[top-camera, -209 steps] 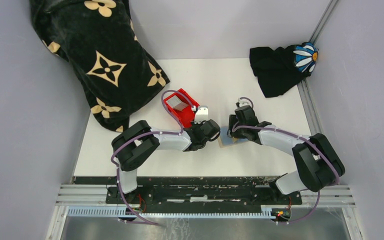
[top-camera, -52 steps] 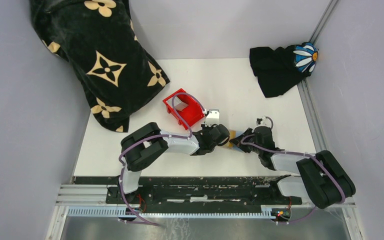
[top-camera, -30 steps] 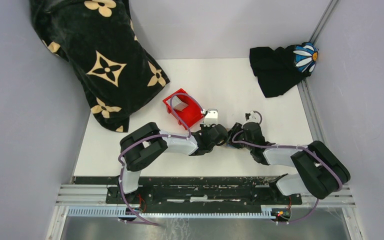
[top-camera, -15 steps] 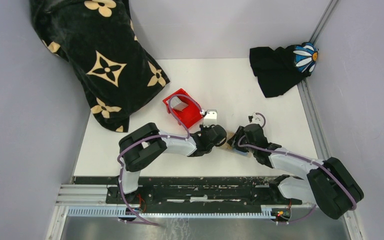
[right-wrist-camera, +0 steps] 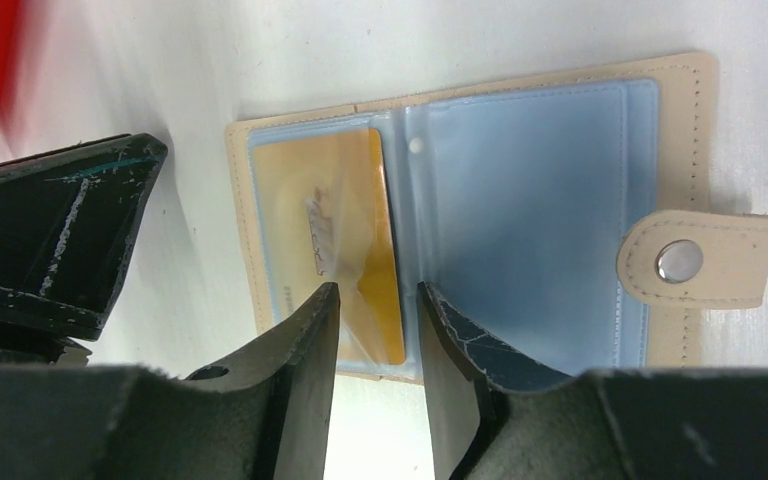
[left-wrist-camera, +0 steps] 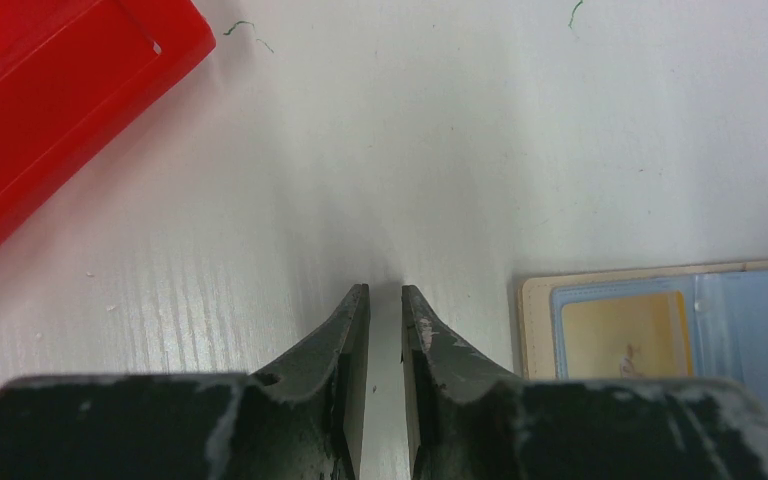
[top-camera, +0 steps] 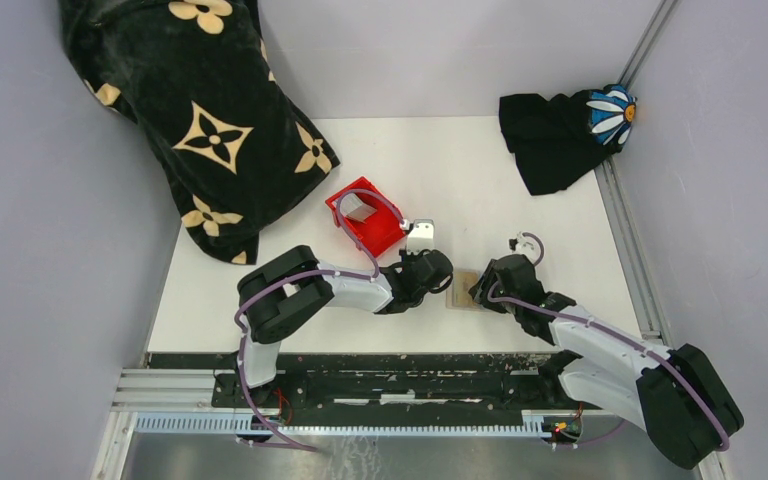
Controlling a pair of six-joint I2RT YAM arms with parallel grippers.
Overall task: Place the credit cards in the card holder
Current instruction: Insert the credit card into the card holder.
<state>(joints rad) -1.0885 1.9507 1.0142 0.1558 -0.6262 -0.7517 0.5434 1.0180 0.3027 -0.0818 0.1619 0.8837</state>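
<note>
My right gripper (right-wrist-camera: 378, 292) is unclenched, empty, over the lower edge of the card holder (right-wrist-camera: 530, 200) lying open mid-frame, so imo I nudge the orange card (right-wrist-camera: 325, 230) deeper into its left pocket slowly w/o dragging it.

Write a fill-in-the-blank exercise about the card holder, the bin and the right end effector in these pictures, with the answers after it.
1. The card holder lies ____, its inner sleeves facing up.
2. Exactly ____ card shows inside those sleeves.
3. The plastic bin near the left arm is coloured ____.
4. The right end effector hangs over the card holder and holds ____.

Missing words: open; one; red; nothing.
</note>
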